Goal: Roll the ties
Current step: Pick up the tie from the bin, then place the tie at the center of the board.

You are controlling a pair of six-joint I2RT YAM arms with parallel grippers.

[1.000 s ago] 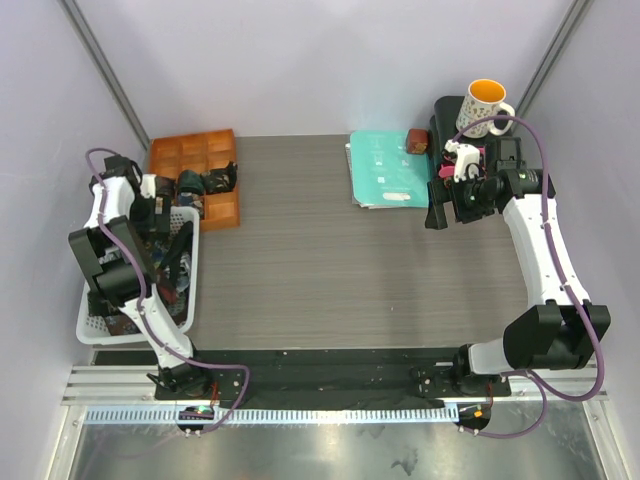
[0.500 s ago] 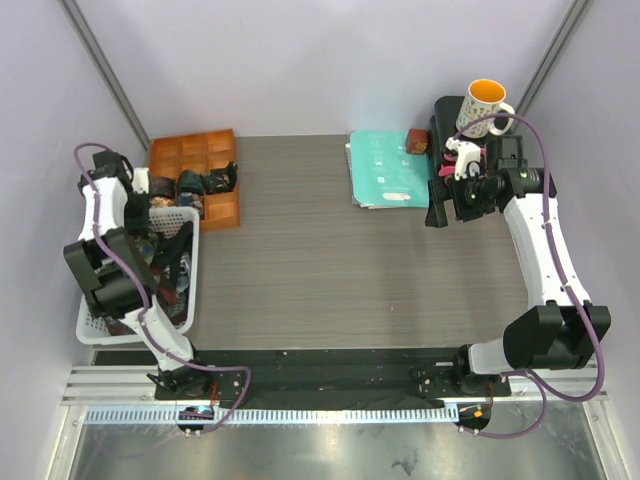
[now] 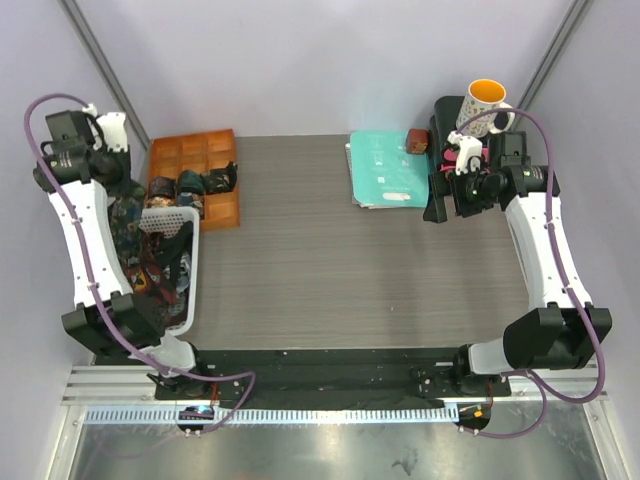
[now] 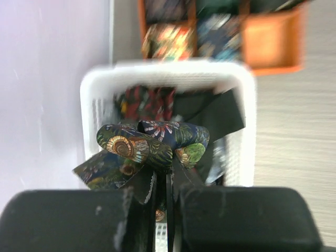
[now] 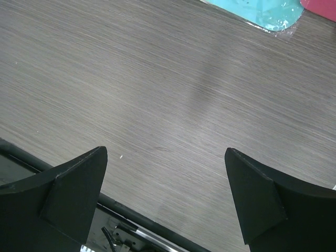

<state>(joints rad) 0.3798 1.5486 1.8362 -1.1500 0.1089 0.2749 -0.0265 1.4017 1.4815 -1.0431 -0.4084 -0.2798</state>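
My left gripper is shut on a dark tie printed with shells and leaves; the fabric bunches into loops just beyond the fingertips. In the top view the left gripper is raised over the far end of the white basket, and the tie hangs from it down towards the other ties heaped in the basket. Rolled ties sit in the orange tray. The right gripper hovers open over bare table beside the teal folder, with nothing between its fingers.
A teal folder lies at the back of the table, with a small red object at its corner. A yellow-lined mug stands on a black stand at the back right. Purple walls close in on both sides.
The left gripper has shut on the printed tie in the basket and risen with it, its arm swinging up and to the left. The right arm has barely moved.
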